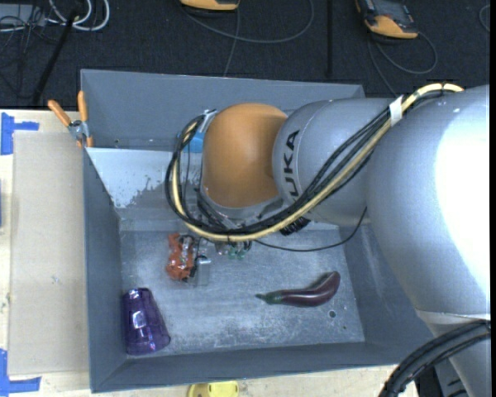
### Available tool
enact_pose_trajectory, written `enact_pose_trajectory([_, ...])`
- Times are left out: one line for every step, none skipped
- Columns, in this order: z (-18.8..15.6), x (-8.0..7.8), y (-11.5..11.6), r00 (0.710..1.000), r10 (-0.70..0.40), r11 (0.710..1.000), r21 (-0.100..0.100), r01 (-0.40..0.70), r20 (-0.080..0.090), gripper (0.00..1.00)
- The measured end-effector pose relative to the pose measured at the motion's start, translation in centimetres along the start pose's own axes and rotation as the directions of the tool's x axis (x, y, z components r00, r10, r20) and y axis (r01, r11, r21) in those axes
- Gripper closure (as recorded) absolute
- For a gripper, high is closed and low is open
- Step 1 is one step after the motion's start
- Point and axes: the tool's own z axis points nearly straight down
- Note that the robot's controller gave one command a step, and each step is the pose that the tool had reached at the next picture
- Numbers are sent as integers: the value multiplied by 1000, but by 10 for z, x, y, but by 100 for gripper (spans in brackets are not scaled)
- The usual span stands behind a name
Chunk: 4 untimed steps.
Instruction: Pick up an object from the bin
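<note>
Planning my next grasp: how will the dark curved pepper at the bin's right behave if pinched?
The pepper looks glossy, so it may slip. Its curve should stop it rolling far. Its thicker end likely gives the better grip.

Arm point(413, 188) w/ orange wrist cover point(240, 155) enters from 3 o'clock; gripper point(200, 263) sits low near centre of bin point(223, 317), just beside a small red-orange lumpy thing point(178, 260) at its 9 o'clock. Purple cup point(143, 321) lies tipped over at bin's 7 o'clock, dark aubergine point(307, 292) at 4 o'clock
</note>
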Motion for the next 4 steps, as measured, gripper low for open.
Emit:
enact_pose_trajectory([24,-1,-13,989,-147,989,0,147,-5,0])
enact_pose_trajectory([27,-7,-17,999,-40,999,0,40,-1,0])
enact_pose_trajectory([15,-16,-7,989,-146,989,0,146,-2,0])
enact_pose_trajectory([16,-10,-15,991,-135,991,-1,135,-2,0])
